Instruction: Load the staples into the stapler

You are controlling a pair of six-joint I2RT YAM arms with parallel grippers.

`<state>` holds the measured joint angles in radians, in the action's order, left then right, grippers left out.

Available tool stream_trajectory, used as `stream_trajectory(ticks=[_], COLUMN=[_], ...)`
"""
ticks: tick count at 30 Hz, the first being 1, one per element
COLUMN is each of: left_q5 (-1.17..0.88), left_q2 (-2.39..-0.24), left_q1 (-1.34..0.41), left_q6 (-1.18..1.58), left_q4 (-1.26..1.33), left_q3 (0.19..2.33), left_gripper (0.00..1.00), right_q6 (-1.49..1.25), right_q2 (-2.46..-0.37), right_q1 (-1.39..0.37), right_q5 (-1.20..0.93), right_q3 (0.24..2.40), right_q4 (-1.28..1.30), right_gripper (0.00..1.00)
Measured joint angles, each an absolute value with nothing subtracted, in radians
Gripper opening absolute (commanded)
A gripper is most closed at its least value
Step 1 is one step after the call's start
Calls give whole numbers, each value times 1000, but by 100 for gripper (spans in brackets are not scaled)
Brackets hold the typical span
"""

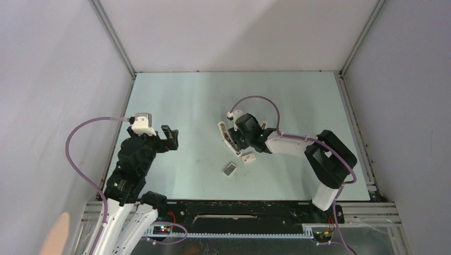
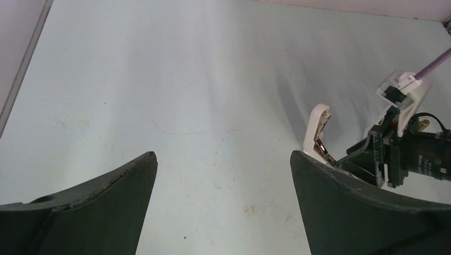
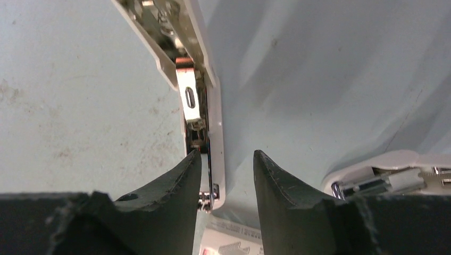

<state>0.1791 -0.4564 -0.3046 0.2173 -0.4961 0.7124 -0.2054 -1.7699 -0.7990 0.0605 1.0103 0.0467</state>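
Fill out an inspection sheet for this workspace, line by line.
Surface: pale table, scuffed and smudged.
Job's things: stapler swung open, metal channel exposed; grey staples lying loose nearer the arm bases, not loaded.
Clutter: small white printed box near the staples, not touching them.
Grippers: left gripper open, empty, over bare table; right gripper above the stapler's open rail, with its left finger over the rail.
Cables: purple cables, one looping off each wrist.
Surroundings: plain walls and metal frame posts; nothing else seen.
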Motion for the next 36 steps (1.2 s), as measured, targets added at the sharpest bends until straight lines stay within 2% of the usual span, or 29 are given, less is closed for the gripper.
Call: stream_trajectory(ticks=[14,24,36], left_q5=[136,-6,-121], left_q2=[-527,-767,-1153], left_q1=[-304,-304,-308], left_q6=[311,545,651], left_q4=[-485,-302,-63], left_q3=[713,712,735], left_gripper=[98,99,86], right_q6=[-205,-183,-171], right_q2=[-1565,-1557,-1626], right_q1=[-815,-835,-845], right_q5=[38,26,32], right_q3=[871,768,764], right_q4=[7,-84,-160], right_gripper=[44,44,42])
